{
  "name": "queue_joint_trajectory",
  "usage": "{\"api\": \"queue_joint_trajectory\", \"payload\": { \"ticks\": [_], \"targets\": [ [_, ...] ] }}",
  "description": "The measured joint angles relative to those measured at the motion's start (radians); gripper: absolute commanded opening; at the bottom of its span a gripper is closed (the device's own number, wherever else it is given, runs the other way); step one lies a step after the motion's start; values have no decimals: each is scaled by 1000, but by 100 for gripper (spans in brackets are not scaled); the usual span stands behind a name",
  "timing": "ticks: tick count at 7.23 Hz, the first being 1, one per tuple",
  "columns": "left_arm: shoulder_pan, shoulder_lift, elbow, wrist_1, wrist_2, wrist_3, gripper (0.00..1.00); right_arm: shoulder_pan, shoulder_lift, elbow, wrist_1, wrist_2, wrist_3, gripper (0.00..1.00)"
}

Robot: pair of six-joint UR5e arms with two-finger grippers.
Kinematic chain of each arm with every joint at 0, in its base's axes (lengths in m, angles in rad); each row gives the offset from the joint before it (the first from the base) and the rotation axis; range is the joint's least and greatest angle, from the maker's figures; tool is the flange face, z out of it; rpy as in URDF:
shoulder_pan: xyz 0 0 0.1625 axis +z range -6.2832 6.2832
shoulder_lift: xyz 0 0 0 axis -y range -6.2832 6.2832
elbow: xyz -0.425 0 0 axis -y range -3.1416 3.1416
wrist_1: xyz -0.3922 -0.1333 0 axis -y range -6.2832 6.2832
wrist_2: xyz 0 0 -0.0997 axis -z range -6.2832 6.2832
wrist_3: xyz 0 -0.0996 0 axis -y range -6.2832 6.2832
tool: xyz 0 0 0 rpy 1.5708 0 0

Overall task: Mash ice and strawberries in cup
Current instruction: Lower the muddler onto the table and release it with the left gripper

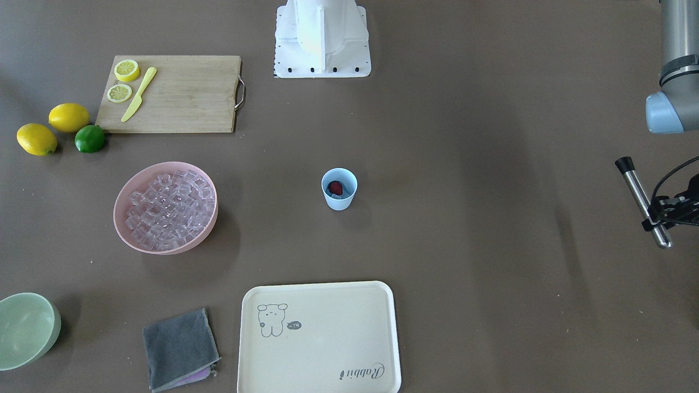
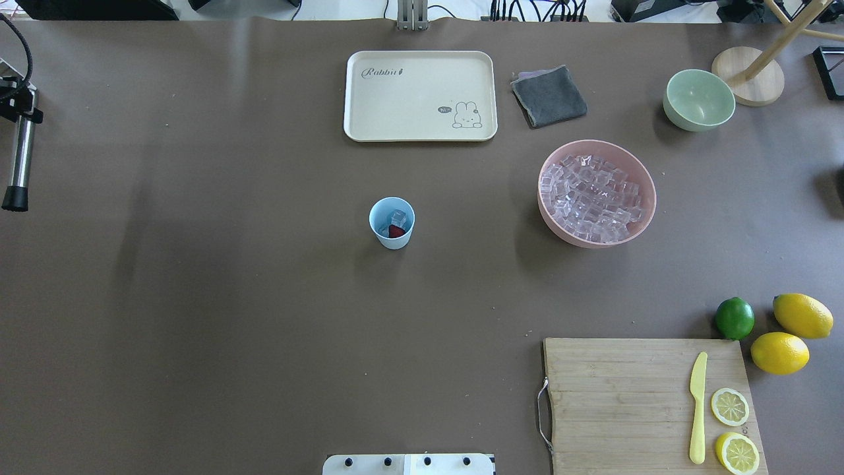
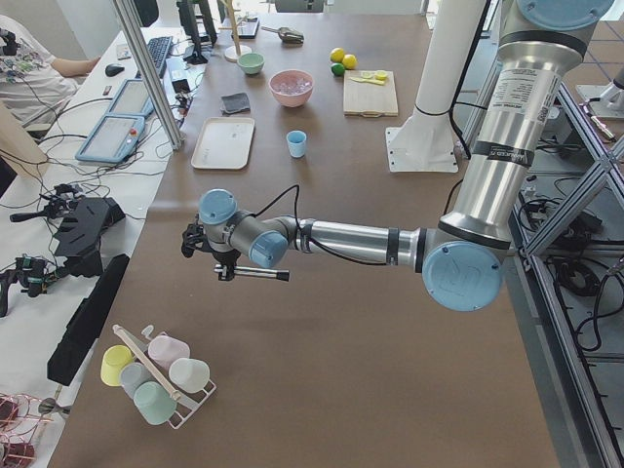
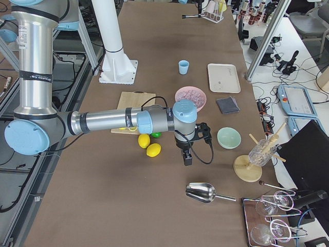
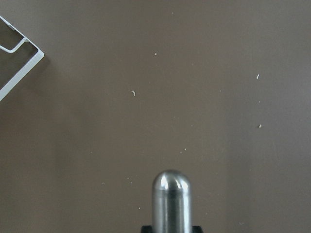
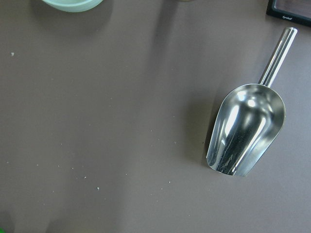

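The light-blue cup (image 1: 339, 203) (image 2: 394, 241) stands upright mid-table. Inside it lie a red strawberry (image 1: 336, 188) (image 2: 396, 231) and some clear ice (image 2: 397, 217). More ice (image 1: 169, 210) (image 2: 593, 196) fills a pink bowl (image 1: 123, 218). My left gripper (image 1: 652, 218) (image 2: 20, 112) is far out at the table's left end, shut on a steel muddler (image 1: 639, 191) (image 5: 170, 201) held level above the table. My right gripper (image 4: 187, 154) hangs beyond the lemons, near a steel scoop (image 6: 245, 131); I cannot tell whether it is open or shut.
A cream tray (image 2: 369, 119), grey cloth (image 2: 548, 95) and pale green bowl (image 2: 699, 99) line the far side. A cutting board (image 2: 620, 396) carries lemon slices and a yellow knife; two lemons and a lime (image 2: 734, 318) lie beside it. A cup rack (image 3: 156, 375) stands past my left gripper.
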Motion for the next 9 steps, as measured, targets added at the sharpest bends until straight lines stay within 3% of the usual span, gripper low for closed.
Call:
{"api": "queue_joint_trajectory", "payload": {
  "ticks": [1,3,5,6,7,9],
  "targets": [
    [17,22,1,-6,0,10,0,0,4,-3,0,1,0,99],
    [51,41,22,-21,7,16,27,0,8,-6,0,8,1,99],
    [66,57,56,-64,12,20,29,1,9,-7,1,9,1,99],
    [78,60,75,-89,13,21,75,1,6,-3,3,10,1,99],
    [92,61,89,-109,19,19,97,2,2,2,5,11,1,99],
    [111,60,85,-135,42,-7,97,3,-1,3,5,10,1,99]
  ]
}}
